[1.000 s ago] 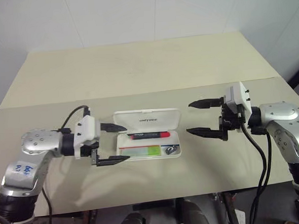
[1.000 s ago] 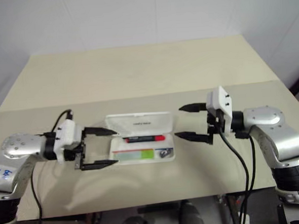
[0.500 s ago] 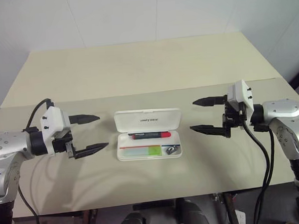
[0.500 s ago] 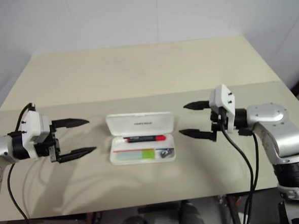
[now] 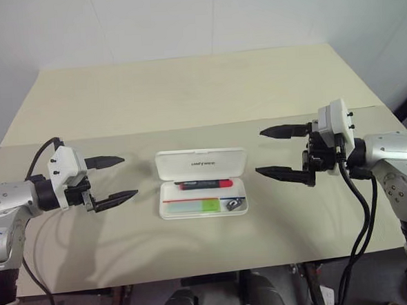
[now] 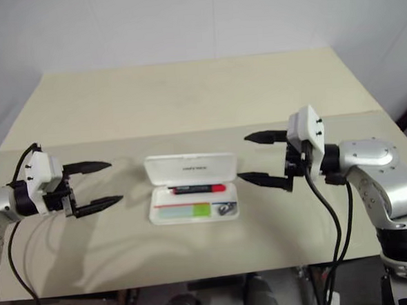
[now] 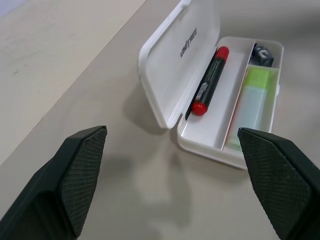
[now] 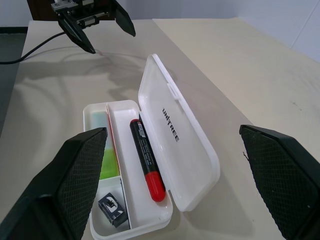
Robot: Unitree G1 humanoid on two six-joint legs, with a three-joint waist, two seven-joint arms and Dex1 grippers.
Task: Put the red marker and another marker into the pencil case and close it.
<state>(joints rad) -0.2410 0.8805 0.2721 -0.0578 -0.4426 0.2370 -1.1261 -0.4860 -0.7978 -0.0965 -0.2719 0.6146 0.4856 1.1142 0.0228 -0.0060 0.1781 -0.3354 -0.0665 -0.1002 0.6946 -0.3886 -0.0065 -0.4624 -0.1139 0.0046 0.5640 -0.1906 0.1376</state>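
Left eye view, catalogued from the near edge of the table (image 5: 186,98) outward.

Item 1, pencil case (image 5: 201,164): white hinged case lying at the middle of the near table half, lid raised and leaning back, lettering visible on its inner face. Not yet closed.

Item 2, pale green marker (image 5: 193,206): lies flat in the near compartment of the tray, lengthwise.

Item 3, small dark metal piece (image 5: 233,204): in the little end compartment next to the green marker.

Item 4, red marker (image 5: 203,184): lies in the far compartment, just under the hinge line, red cap toward the robot's right.

Item 5, left gripper (image 5: 110,180): fingers spread wide and empty. A second ago it hung right at the case's left end, its lower finger over the tray edge; it has since drawn off to the robot's left and now stands well apart from the case.

Item 6, right gripper (image 5: 282,152): fingers spread wide, empty, pointing at the case's right end from near by; position little changed over the last second.

Assessment: both markers appear stowed and the left arm's retreat suggests its placing work is finished. The remaining step is judged to be folding the lid down onto the tray until it shuts.
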